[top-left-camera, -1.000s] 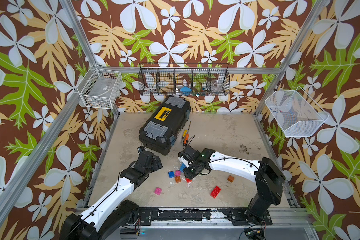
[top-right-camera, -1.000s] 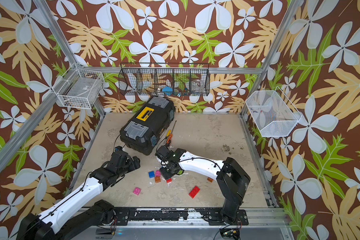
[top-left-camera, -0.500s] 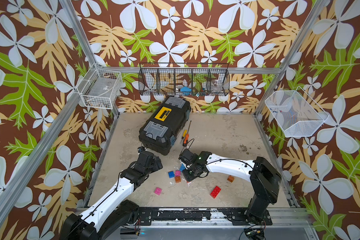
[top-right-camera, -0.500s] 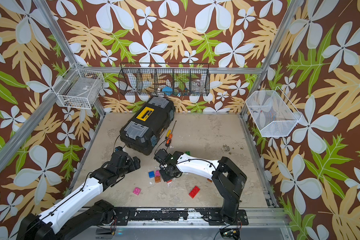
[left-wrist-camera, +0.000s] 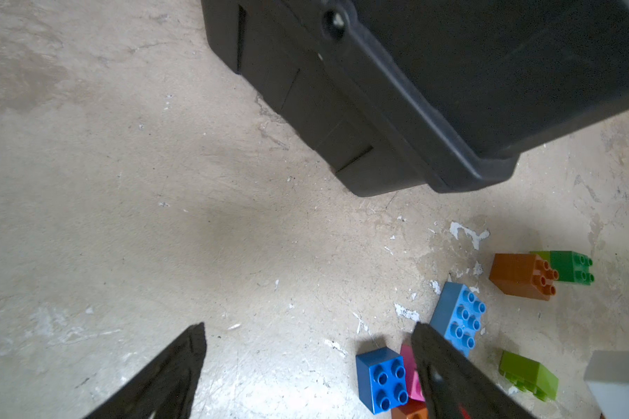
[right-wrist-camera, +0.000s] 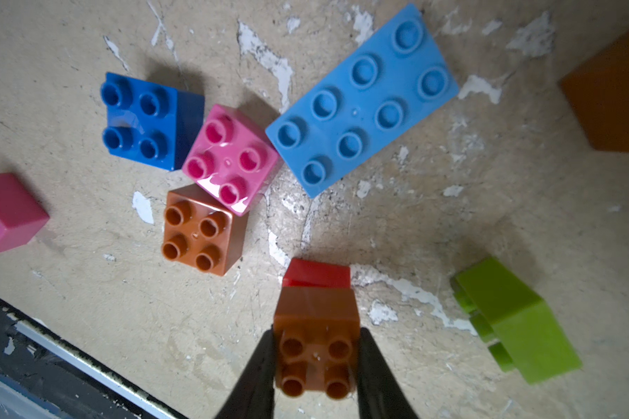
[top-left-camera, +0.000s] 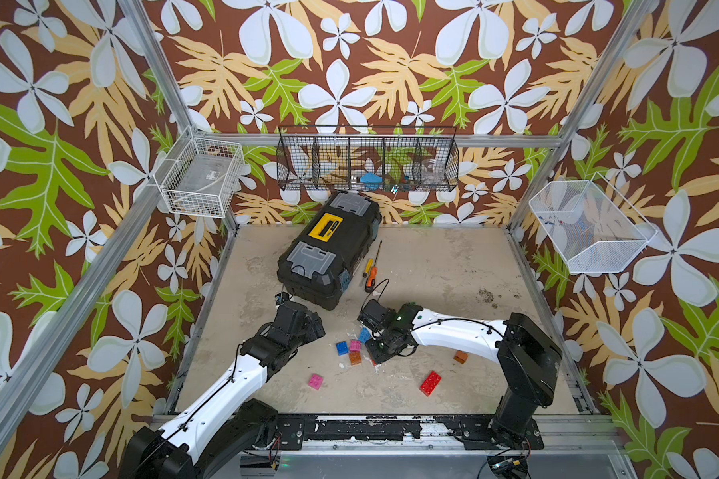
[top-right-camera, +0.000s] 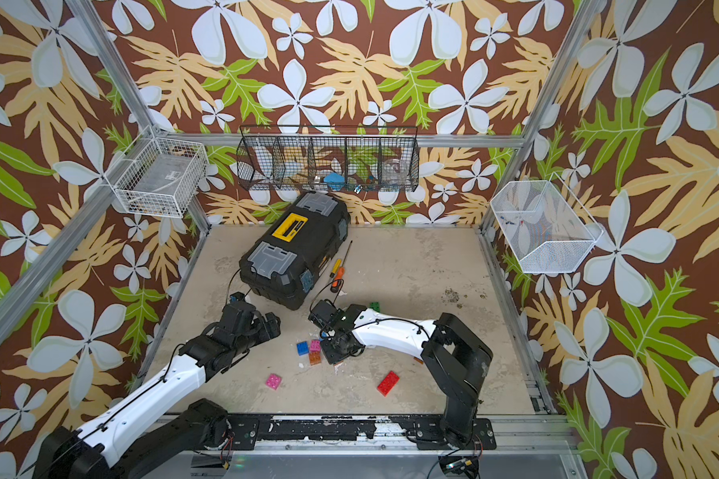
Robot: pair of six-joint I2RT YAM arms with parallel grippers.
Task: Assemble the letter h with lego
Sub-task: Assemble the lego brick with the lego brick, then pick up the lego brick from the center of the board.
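Observation:
My right gripper (right-wrist-camera: 316, 366) is shut on an orange-brown lego brick (right-wrist-camera: 316, 326) that sits on a red brick (right-wrist-camera: 316, 272), low over the floor. Beside it lie a blue brick (right-wrist-camera: 149, 119), a pink brick (right-wrist-camera: 231, 159) and an orange-brown brick (right-wrist-camera: 200, 232), close together, then a long light-blue brick (right-wrist-camera: 360, 101) and a lime brick (right-wrist-camera: 516, 319). My left gripper (left-wrist-camera: 307, 332) is open over bare floor left of this cluster (top-left-camera: 349, 350). The letter h is out of view; the bricks lie as separate pieces.
A black toolbox (top-left-camera: 328, 249) stands behind the left gripper, with screwdrivers (top-left-camera: 370, 273) beside it. Loose pieces: a pink brick (top-left-camera: 315, 381), a long red brick (top-left-camera: 430, 383), an orange brick (top-left-camera: 460, 357) and a green one (top-right-camera: 375, 306). Wire baskets hang on the walls.
The right arm has lowered slightly, still shut on the orange-brown brick. The left arm has not moved.

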